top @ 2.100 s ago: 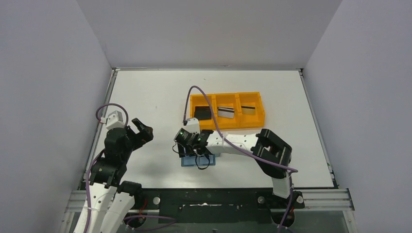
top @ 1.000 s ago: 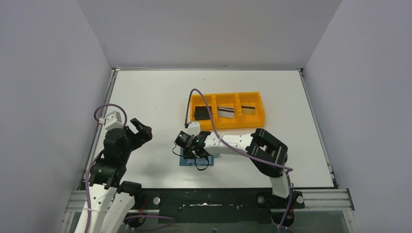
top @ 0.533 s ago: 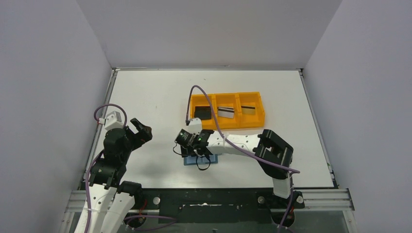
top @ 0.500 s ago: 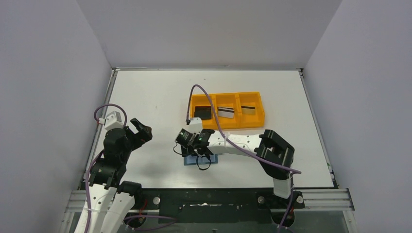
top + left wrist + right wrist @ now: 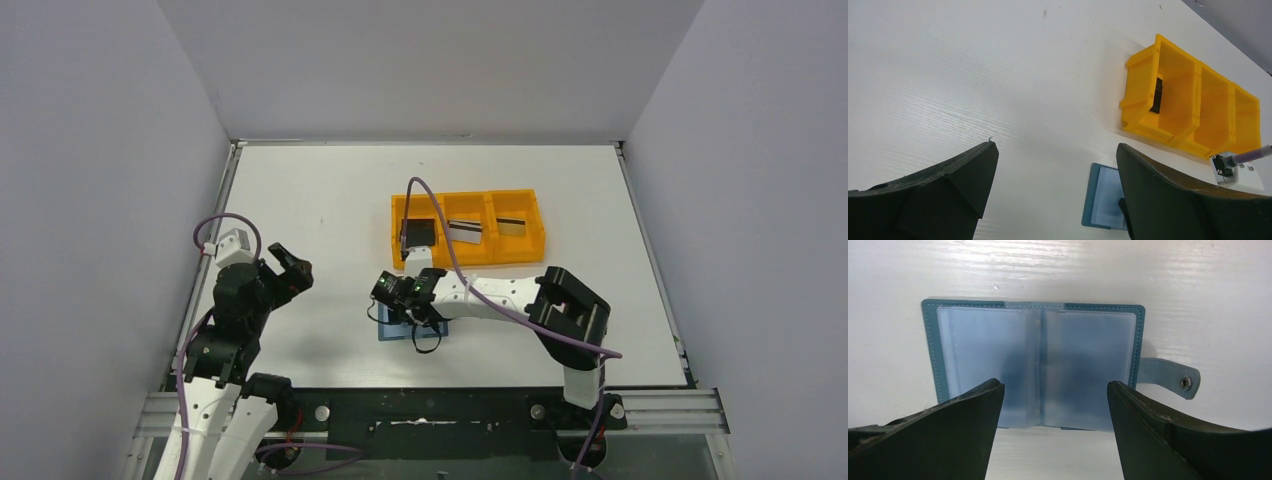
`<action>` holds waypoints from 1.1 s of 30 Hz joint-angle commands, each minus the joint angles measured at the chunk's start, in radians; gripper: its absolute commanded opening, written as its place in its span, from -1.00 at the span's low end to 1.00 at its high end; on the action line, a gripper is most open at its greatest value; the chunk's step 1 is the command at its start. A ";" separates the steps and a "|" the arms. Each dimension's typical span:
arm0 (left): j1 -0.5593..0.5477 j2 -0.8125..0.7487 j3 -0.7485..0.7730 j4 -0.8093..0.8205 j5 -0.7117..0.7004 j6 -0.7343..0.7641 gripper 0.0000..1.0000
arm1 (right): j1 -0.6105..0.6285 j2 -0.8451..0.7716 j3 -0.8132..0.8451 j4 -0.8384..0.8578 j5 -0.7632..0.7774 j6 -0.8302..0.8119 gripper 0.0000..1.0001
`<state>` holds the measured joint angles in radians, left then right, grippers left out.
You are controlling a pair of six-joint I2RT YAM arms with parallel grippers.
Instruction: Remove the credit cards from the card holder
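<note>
The card holder (image 5: pixel 1038 365) is a teal-blue wallet lying open and flat on the table, snap tab (image 5: pixel 1173 377) to the right. Its blue-grey pockets show no card. It also shows in the top view (image 5: pixel 388 331) and the left wrist view (image 5: pixel 1103 197). My right gripper (image 5: pixel 1054 387) is open and empty, just above the card holder, jaws apart over its near edge; it also shows in the top view (image 5: pixel 405 305). A black credit card (image 5: pixel 420 232) and two silver-grey credit cards (image 5: pixel 463 231) (image 5: pixel 510 225) lie in the orange tray (image 5: pixel 500 252). My left gripper (image 5: pixel 285 262) is open and empty, well left of the card holder.
The orange three-compartment tray stands behind the card holder, also in the left wrist view (image 5: pixel 1140 112). The right arm's purple cable (image 5: pixel 425 200) arcs over the tray's left compartment. White walls close in the table on three sides.
My right gripper has shifted slightly right and nearer over the open card holder, still open. The cable has swung right with it. The left arm has stayed put.
</note>
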<state>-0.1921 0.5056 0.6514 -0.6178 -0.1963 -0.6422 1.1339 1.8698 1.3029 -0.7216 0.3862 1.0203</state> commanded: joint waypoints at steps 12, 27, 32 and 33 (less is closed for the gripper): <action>0.014 0.007 0.013 0.033 0.018 0.012 0.81 | -0.036 0.014 -0.094 0.093 -0.064 0.038 0.82; 0.016 0.015 0.011 0.039 0.032 0.017 0.81 | -0.027 -0.034 -0.093 0.069 -0.038 0.043 0.09; 0.018 0.017 0.011 0.043 0.040 0.019 0.81 | -0.009 -0.068 -0.072 0.004 -0.010 0.050 0.20; 0.019 0.020 0.011 0.043 0.043 0.019 0.81 | -0.008 -0.082 -0.084 0.008 -0.018 0.050 0.20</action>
<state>-0.1818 0.5224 0.6514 -0.6174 -0.1711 -0.6415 1.1088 1.8603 1.2140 -0.6506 0.3466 1.0462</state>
